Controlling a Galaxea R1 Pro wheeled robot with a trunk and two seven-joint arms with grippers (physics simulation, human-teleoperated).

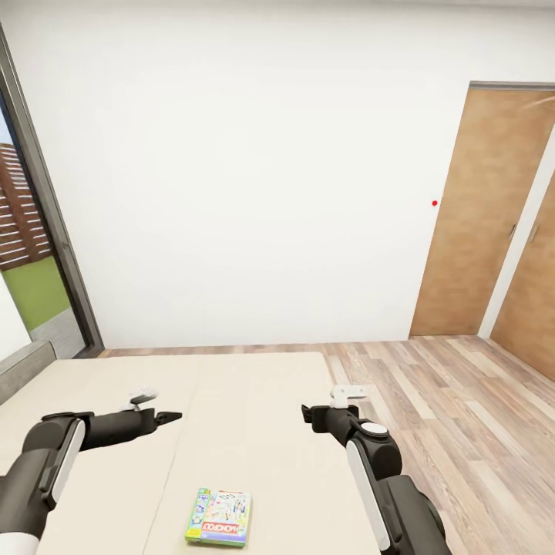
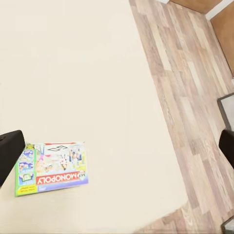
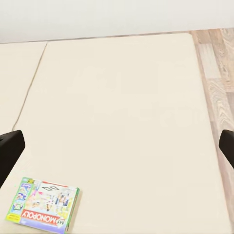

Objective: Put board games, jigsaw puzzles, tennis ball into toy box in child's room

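Note:
One board game [image 1: 219, 517], a green-edged pastel box lettered "MONOPOLY", lies flat on the beige mattress of the bed [image 1: 239, 401], close to its near edge. My left gripper [image 1: 171, 417] hovers above the mattress, to the left of and beyond the box. My right gripper [image 1: 308, 413] hangs over the bed's right side. The left wrist view has the box [image 2: 52, 167] beside one finger [image 2: 9, 152] of the wide-open left gripper [image 2: 117, 148]. In the right wrist view the box [image 3: 43, 205] lies below the open right gripper [image 3: 117, 148]. Both grippers hold nothing.
Wood-plank floor [image 1: 462, 416] runs along the bed's right side. Brown wooden doors [image 1: 486, 216] stand at the far right and a tall dark-framed window [image 1: 35, 254] at the left. A low grey headboard [image 1: 23, 368] borders the bed's left end. A white wall [image 1: 247, 177] is ahead.

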